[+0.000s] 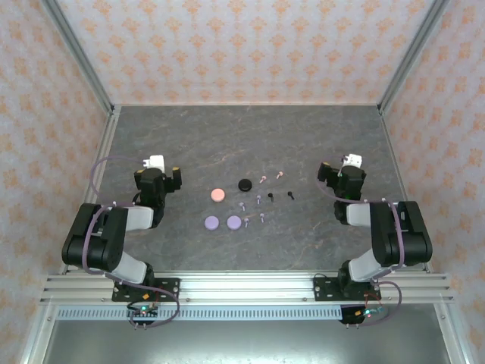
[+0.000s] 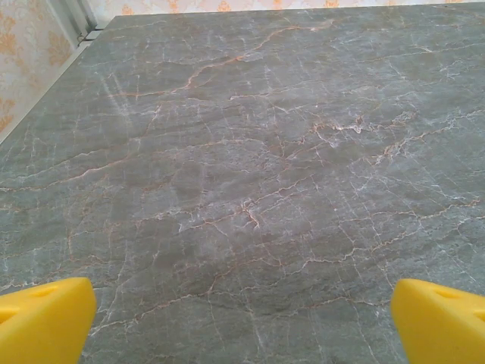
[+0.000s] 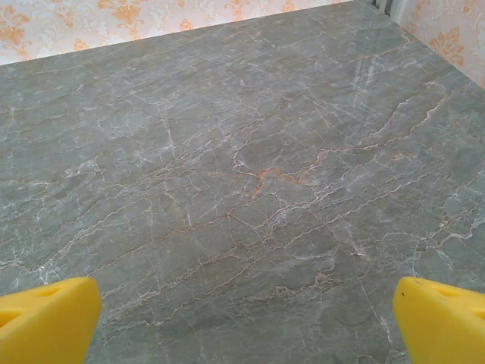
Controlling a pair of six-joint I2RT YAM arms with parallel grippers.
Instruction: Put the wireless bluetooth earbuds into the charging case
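Several tiny stemmed wireless bluetooth earbuds lie scattered mid-table: a pink one [image 1: 262, 179], a black one [image 1: 270, 196] and a pale lavender one [image 1: 258, 199] among them. Left of them lie the round disc-shaped charging cases: one pink [image 1: 217, 195], one black [image 1: 245, 184], two lavender [image 1: 211, 222] [image 1: 234, 222]. My left gripper [image 1: 157, 168] hovers left of the discs, and my right gripper [image 1: 347, 167] right of the buds. Both are open: the yellow fingertips [image 2: 45, 318] [image 3: 443, 318] stand far apart over bare marbled tabletop, nothing between them.
The grey marbled table [image 1: 189, 136] is enclosed by patterned walls with metal corner posts [image 1: 83, 61] [image 1: 409, 53]. An aluminium rail [image 1: 242, 288] at the near edge carries both arm bases.
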